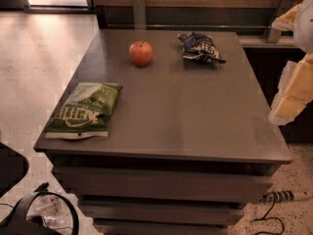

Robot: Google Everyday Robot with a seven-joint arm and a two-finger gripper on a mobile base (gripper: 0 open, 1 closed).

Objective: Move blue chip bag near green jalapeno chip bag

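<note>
Table (pixel 195 126), blue chip bag (pixel 200 47); gripper (pixel 287 104) well apart, right

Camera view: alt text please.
A blue chip bag lies at the far side of a dark table, with an apple to its left and a green jalapeno chip bag at the near left corner. The end effector hangs beside the table's right edge.

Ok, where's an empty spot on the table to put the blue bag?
Bare tabletop runs right of the green jalapeno chip bag, through the middle to the right edge, where the gripper hangs. The back is busier: the apple and the blue chip bag sit there, apart.
</note>
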